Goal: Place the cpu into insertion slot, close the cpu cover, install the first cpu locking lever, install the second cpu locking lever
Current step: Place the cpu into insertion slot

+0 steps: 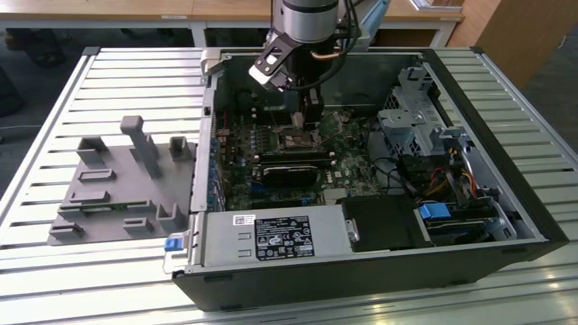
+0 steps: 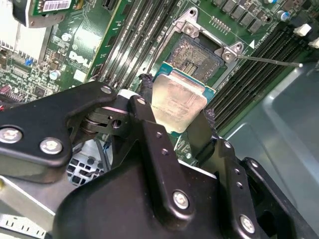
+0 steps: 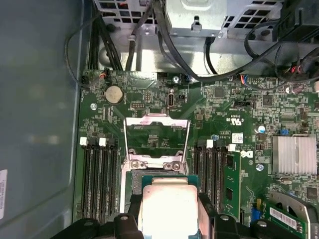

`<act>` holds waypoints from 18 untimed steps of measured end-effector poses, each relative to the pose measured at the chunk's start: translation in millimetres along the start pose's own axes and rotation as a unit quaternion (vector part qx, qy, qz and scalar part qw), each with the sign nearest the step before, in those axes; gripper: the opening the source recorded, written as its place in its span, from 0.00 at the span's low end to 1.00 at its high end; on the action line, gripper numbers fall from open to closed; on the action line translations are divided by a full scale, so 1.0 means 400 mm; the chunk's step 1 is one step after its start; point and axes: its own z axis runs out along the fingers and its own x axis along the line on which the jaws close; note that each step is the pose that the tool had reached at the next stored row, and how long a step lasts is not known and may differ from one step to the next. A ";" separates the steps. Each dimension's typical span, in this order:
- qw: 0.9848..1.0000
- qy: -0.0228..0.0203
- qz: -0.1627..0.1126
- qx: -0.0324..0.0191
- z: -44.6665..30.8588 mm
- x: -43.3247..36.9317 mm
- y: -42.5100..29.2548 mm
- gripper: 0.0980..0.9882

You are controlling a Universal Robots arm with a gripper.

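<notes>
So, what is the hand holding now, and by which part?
The hand holds the cpu by two opposite side edges.

insertion slot [image 2: 197, 54] uncovered from above, cpu cover [image 3: 157, 135] swung open beyond it, memory slots [image 3: 98, 177] close on both sides

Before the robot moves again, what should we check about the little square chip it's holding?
1. cpu gripped on two sides by the gripper: ok.
2. cpu cover flipped open: ok.
3. insertion slot has nothing lying in it: ok.
4. locking lever sticks out away from the slot: ok.
5. cpu lined up squarely over the slot: cannot tell.
</notes>
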 end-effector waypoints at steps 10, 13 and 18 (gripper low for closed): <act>1.000 0.000 0.000 0.000 0.019 0.002 -0.007 0.48; 1.000 0.000 0.000 0.000 0.023 0.002 -0.008 0.48; 1.000 0.000 0.000 0.000 0.030 0.005 -0.011 0.48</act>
